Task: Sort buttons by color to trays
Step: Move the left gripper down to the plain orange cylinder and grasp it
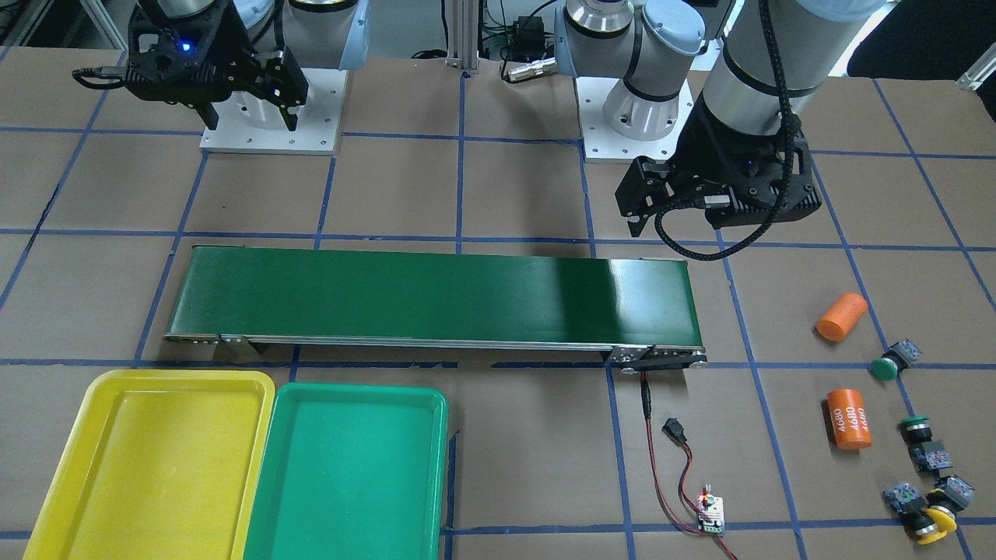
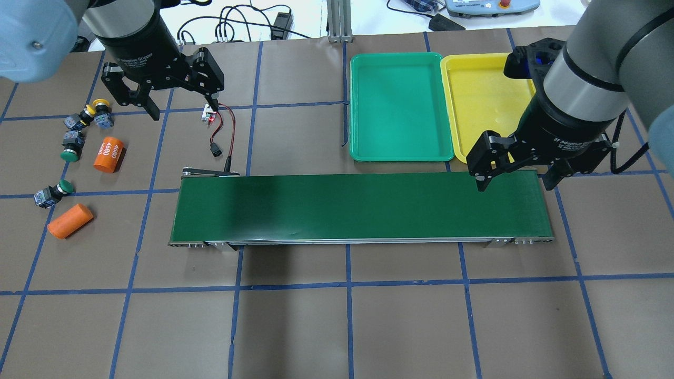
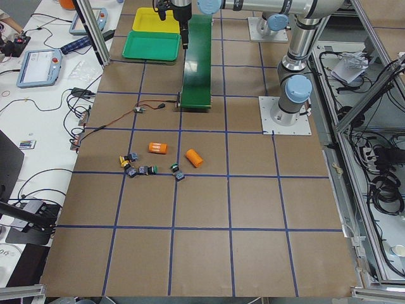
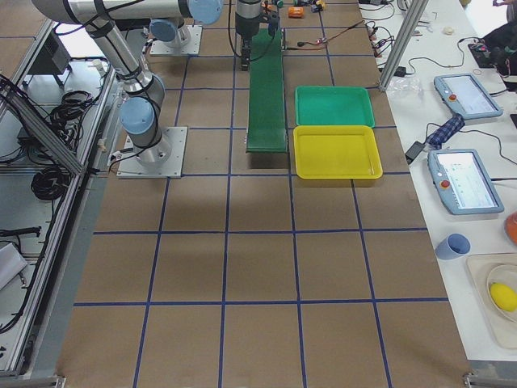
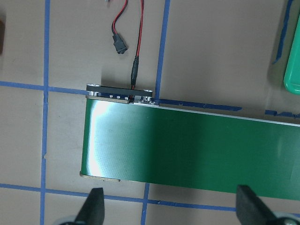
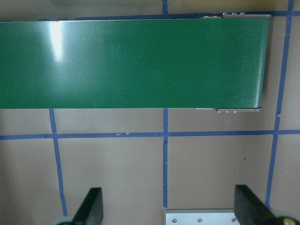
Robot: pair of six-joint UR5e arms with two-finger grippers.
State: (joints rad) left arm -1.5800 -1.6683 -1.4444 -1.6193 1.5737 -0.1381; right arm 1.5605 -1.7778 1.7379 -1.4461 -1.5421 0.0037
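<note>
Two yellow-capped buttons (image 2: 98,107) lie touching at the far left of the table. One green-capped button (image 2: 68,153) lies just below them, and another green-capped button (image 2: 64,185) a little nearer. The green tray (image 2: 400,110) and the yellow tray (image 2: 474,100) stand side by side beyond the belt, both with nothing in them. My left gripper (image 2: 181,105) hangs open and holds nothing, to the right of the buttons and above a small circuit board. Over the belt's right end, beside the yellow tray, my right gripper (image 2: 515,181) is open with nothing in it.
A long dark-green conveyor belt (image 2: 358,208) crosses the middle of the table. Two orange cylinders lie among the buttons, one printed 4680 (image 2: 109,154) and one plain (image 2: 69,221). A red-and-black wire (image 2: 224,131) runs from the circuit board (image 2: 210,112) to the belt's left end.
</note>
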